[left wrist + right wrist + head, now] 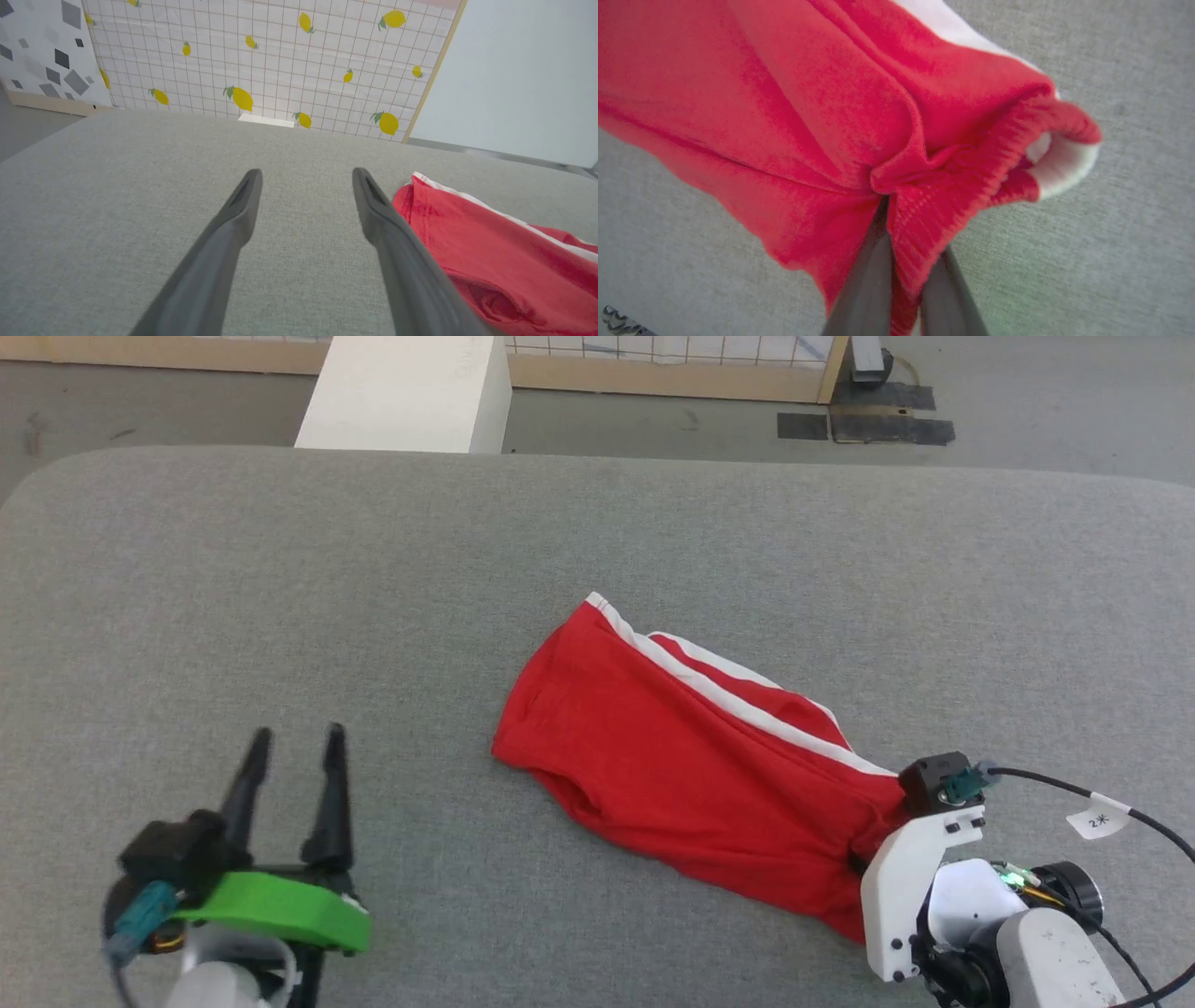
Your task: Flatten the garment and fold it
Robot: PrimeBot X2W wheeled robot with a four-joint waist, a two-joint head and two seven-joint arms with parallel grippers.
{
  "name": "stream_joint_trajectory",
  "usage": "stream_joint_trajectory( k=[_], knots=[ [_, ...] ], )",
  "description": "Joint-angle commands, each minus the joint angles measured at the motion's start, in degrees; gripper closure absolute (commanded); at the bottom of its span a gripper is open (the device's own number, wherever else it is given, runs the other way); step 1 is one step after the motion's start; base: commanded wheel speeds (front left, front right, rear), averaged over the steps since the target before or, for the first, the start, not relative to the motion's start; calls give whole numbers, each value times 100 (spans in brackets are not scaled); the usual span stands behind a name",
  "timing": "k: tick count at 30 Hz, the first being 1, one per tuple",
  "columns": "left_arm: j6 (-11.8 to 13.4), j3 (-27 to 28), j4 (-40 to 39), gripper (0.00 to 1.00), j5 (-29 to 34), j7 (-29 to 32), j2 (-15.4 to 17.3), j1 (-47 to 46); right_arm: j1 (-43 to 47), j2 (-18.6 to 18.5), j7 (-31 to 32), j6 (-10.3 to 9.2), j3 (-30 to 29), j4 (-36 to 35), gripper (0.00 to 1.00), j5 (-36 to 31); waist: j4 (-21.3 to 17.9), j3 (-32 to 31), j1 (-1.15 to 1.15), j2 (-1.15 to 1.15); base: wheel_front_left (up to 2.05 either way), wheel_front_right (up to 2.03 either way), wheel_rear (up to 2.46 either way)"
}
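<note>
Head view has the garment (691,775) lying bunched and creased, slantwise on the grey padded surface (280,569) — nothing flattened or folded yet, as we judge it. Our right gripper (896,242) is pinched together on its ribbed edge, wrist low over the cloth; our left gripper (299,733) hovers well apart — fingers spread, holding nothing.

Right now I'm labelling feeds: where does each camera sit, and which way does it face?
Head view: on the head, facing forward and down at the grey surface and red shorts; open left pincer lower left, right arm lower right.
Left wrist view: on the left wrist, looking along that pincer toward a lemon-print wall.
Right wrist view: on the right wrist, looking along the right pincer, shut on the shorts.
Shared: all three show the shorts.
</note>
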Motion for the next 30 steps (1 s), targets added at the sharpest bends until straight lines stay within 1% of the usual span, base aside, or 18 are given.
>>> stream_joint_trajectory(
  k=[1, 5, 6, 7, 9, 13, 15, 20, 23, 24, 25, 26, 28, 30],
  knots=[
    [-45, -126, 75, 0, -71, 131, 0, -168, 79, 16, -12, -9, 26, 103, 100, 51, -51, 0, 0, 57, 0, 0, 0],
    [-73, -631, 355, 0, -550, 1015, -19, -607, 58, 16, -100, -9, 49, -140, 100, 137, -179, 42, 0, 57, 0, 0, 0],
    [-75, -750, 487, 0, -715, 1393, -39, -739, 56, 16, -101, -9, 67, -194, 100, 141, -215, 56, 0, 57, 0, 0, 0],
    [-76, -871, 572, 0, -724, 1672, 12, -866, 54, 16, -100, -9, 87, -233, 100, 158, -250, 69, 0, 57, 0, 0, 0],
    [-77, -1043, 826, 0, -898, 2379, 3, -1150, 53, 16, -84, -9, 146, -306, 100, 189, -329, 109, 0, 57, 0, 0, 0],
    [7, -1350, 1243, 0, -767, 3425, 159, -1627, 51, 16, -81, -9, 239, -382, 100, 243, -461, 195, 0, 57, 0, 0, 0],
    [45, -1417, 1407, 0, -758, 3755, 180, -1827, 49, 16, -83, -9, 270, -398, 100, 283, -519, 243, 0, 57, 0, 0, 0],
    [27, -1718, 1838, 0, -662, 4540, 311, -2100, 46, 16, -117, -9, 310, -414, 100, 321, -656, 343, 0, 57, 0, 0, 0],
    [-6, -1807, 1978, 0, -817, 4788, 282, -2142, 62, 16, -137, -9, 299, -406, 100, 320, -715, 384, 0, 57, 0, 0, 0],
    [-18, -1842, 2000, 18, -865, 4831, 276, -2137, 66, 16, -145, -9, 291, -405, 100, 318, -726, 392, 0, 57, 0, 0, 0],
    [-31, -1863, 2014, 71, -963, 4863, 254, -2120, 69, 16, -153, -9, 282, -403, 100, 317, -738, 405, 0, 57, 0, 0, 0],
    [-40, -1886, 2016, 100, -1021, 4877, 249, -2107, 70, 16, -158, -9, 274, -403, 100, 314, -741, 415, 0, 57, 0, 0, 0],
    [-54, -1944, 2018, 100, -1135, 4933, 267, -2069, 77, 16, -168, -9, 249, -398, 100, 304, -729, 420, 0, 57, 0, 0, 0],
    [-61, -1880, 1980, 100, -1245, 4800, 305, -2057, 86, 16, -172, -9, 237, -390, 100, 302, -702, 398, 0, 57, 0, 0, 0]
  ],
)
